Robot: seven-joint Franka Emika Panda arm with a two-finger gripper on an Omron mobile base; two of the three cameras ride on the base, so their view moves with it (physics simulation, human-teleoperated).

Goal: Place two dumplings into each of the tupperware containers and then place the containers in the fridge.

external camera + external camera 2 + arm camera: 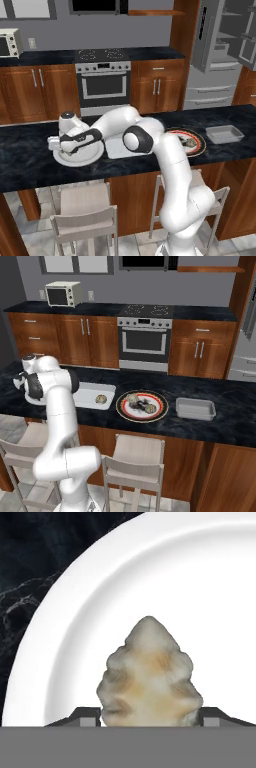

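Four dumplings (150, 674): one on the white plate (200, 577), one in a tupperware container (92, 396), two on the red-rimmed plate (142, 415). Two containers, two plates.

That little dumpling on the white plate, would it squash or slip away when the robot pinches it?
The dumpling looks lumpy and pleated, so the gripper fingers on either side of it probably get some purchase. It seems small, so likely light. Its irregular shape suggests that it won't roll far on the smooth white plate, though it might skid. Whether it squashes, the pictures can't tell.
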